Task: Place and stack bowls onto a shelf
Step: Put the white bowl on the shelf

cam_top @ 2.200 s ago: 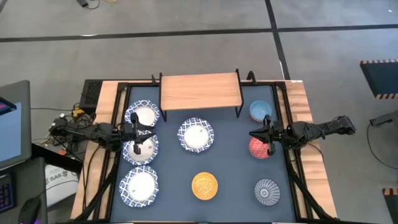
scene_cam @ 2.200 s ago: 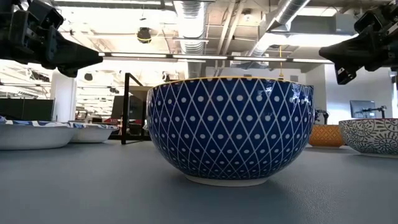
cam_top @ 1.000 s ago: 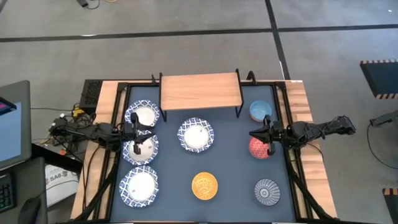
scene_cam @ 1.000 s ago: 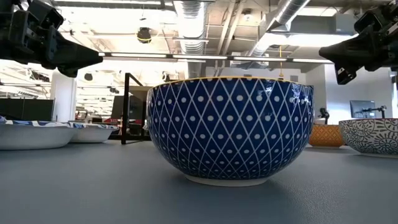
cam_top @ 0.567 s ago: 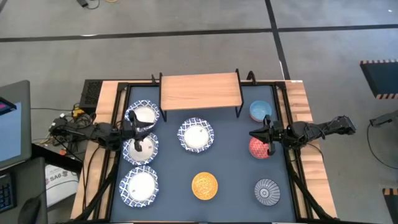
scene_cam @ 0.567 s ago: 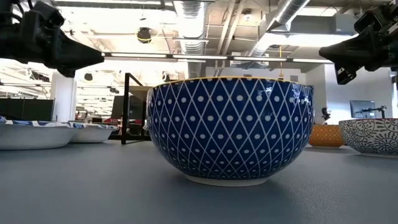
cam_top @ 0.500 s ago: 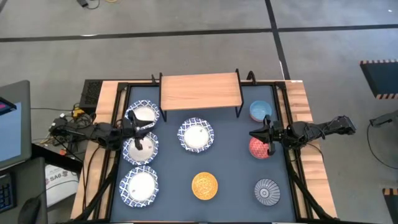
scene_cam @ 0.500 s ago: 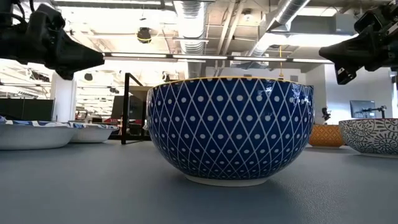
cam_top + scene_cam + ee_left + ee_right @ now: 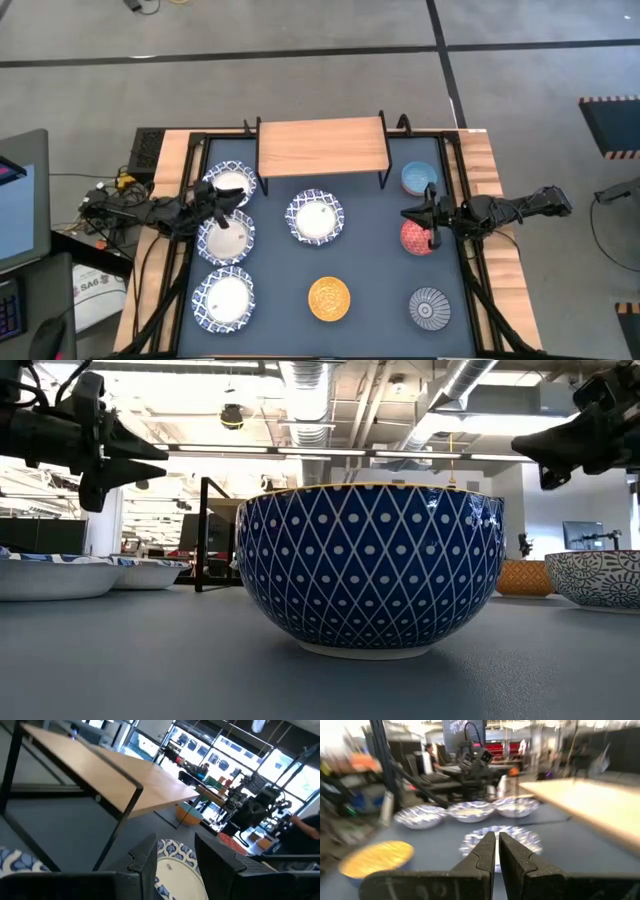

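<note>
Bowls all on the dark tabletop, none yet on the light wooden black-legged shelf [image 9: 322, 146].
Left gripper [image 9: 228, 200], fingers apart and empty, hovers over two wide blue-and-white patterned bowls [image 9: 227, 212]; a shallow rim pinch could slip. Right gripper [image 9: 410, 214], nearly together, waits above the small red bowl [image 9: 417, 237].

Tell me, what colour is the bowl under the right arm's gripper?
Red bowl, clearest in the high view.
</note>
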You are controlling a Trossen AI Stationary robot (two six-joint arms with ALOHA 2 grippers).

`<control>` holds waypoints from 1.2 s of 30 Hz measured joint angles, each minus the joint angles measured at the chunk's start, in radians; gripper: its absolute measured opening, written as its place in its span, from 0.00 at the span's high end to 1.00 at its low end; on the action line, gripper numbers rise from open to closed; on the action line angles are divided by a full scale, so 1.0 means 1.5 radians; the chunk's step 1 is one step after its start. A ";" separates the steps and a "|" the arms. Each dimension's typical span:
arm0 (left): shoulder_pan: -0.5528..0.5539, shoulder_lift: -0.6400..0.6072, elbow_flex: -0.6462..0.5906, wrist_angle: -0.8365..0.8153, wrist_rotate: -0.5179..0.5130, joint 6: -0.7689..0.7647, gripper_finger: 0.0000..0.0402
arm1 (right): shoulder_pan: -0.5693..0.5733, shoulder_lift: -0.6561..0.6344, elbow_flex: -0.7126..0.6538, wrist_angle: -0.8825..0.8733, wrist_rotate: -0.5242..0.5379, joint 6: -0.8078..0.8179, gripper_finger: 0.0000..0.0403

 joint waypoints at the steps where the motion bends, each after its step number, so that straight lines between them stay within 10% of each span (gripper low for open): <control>1: 0.000 0.004 0.000 -0.004 0.001 -0.017 0.71 | -0.003 0.000 0.000 0.001 0.000 -0.033 0.87; 7: 0.000 0.054 0.000 -0.005 -0.001 -0.121 0.71 | -0.012 0.000 -0.002 0.073 0.025 0.015 0.87; 16: 0.000 0.152 0.000 0.012 -0.028 -0.239 0.71 | -0.076 0.000 -0.002 0.094 0.352 0.328 0.87; 26: 0.051 0.220 0.000 0.110 -0.058 -0.195 0.71 | -0.154 0.004 -0.002 0.155 0.243 0.360 0.87; 36: 0.288 0.277 0.090 0.104 0.173 -0.134 0.60 | -0.187 0.054 0.003 0.154 0.227 0.511 0.87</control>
